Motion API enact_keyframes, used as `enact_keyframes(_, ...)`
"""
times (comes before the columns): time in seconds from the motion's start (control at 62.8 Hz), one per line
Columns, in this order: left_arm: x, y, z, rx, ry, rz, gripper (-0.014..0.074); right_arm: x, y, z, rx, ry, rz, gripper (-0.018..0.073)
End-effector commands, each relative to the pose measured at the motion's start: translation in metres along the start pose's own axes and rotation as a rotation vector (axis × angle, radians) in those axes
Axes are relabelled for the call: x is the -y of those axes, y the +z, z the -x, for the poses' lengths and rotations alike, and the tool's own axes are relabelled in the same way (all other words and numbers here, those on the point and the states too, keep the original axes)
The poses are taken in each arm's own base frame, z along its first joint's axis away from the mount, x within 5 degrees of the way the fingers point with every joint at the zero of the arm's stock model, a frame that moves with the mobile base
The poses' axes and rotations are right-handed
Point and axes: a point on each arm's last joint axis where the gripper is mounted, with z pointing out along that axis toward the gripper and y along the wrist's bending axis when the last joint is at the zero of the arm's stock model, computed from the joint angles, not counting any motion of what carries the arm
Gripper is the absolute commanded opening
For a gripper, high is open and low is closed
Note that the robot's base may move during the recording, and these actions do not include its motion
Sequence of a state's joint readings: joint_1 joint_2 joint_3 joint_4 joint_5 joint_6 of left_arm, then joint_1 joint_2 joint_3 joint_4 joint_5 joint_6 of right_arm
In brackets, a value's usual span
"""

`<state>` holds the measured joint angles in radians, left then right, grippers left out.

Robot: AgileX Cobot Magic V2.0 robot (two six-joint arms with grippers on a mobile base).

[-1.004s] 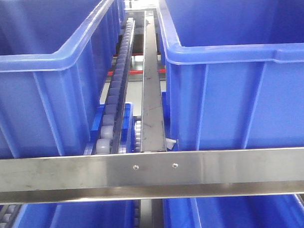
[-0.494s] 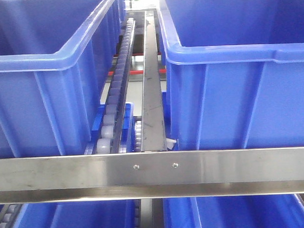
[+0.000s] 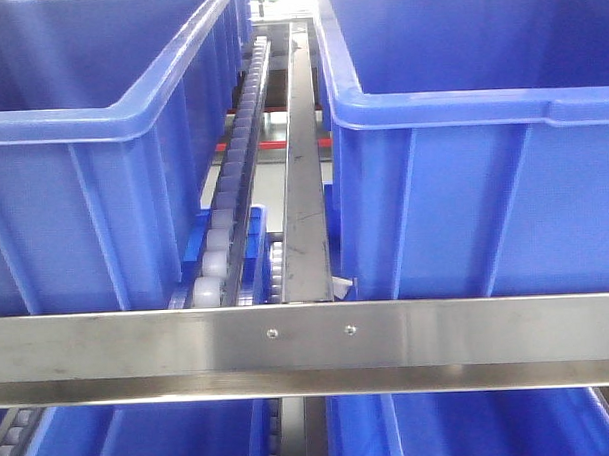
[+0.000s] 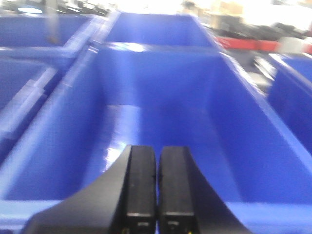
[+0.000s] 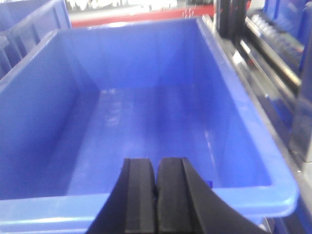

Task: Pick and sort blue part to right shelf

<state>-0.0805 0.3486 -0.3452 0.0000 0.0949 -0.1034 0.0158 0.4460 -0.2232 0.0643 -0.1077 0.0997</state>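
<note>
In the front view the right shelf (image 3: 309, 348) fills the frame: a flat steel front bar (image 3: 139, 354) runs across the near edge from left to right, with two small screws (image 3: 272, 334) near its middle. Above the bar on the left stands a large blue crate (image 3: 93, 175), and just right of it a white roller rail (image 3: 229, 211) runs from near to far, its long axis pointing away from the camera. Beside the rail a narrow steel divider (image 3: 303, 188) follows the same line, and to the right of that stands a second large blue crate (image 3: 473, 172). Below the bar, the rims of further blue crates on a lower level (image 3: 142, 439) show at left and right. The left wrist view, somewhat blurred, has the left end effector (image 4: 156, 185) at the near edge, its two black fingers (image 4: 140, 187) pressed together with nothing between them, hanging over the inside of a blue crate whose long axis runs away from the camera. The right wrist view shows the right end effector (image 5: 156, 195) likewise closed tight on nothing above the near rim of another blue crate (image 5: 146, 122), with steel rack members to its right. The blue part is only just visible in the right wrist view, behind the crate's near rim and right of the fingers, so the way it points cannot be told. No readable brand, label or writing shows.
</note>
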Motion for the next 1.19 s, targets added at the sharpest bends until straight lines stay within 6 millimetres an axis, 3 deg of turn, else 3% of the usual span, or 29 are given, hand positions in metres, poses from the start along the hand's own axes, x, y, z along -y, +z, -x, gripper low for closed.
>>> enact_keyframes(0.0, 0.003, -0.002, 0.016, 0.105, -0.011, -0.026, 0.0126, -0.002, -0.004, 0.019, 0.143, -0.011, 0.008, 0.0057)
enact_keyframes(0.59, 0.003, -0.002, 0.016, 0.107, -0.011, -0.025, 0.0125, -0.001, -0.006, 0.016, 0.137, -0.011, 0.008, 0.0057)
enact_keyframes(0.797, 0.003, -0.002, 0.016, 0.107, -0.011, -0.025, 0.0125, -0.001, -0.026, 0.013, 0.213, -0.012, 0.022, 0.0057)
enact_keyframes(1.052, 0.003, -0.002, 0.016, 0.107, -0.011, -0.025, 0.0125, 0.005, -0.048, -0.032, 0.261, -0.114, 0.031, 0.0057)
enact_keyframes(1.179, 0.003, -0.002, 0.016, 0.105, -0.011, -0.024, 0.0125, 0.006, -0.051, -0.042, 0.269, -0.205, 0.021, 0.0056)
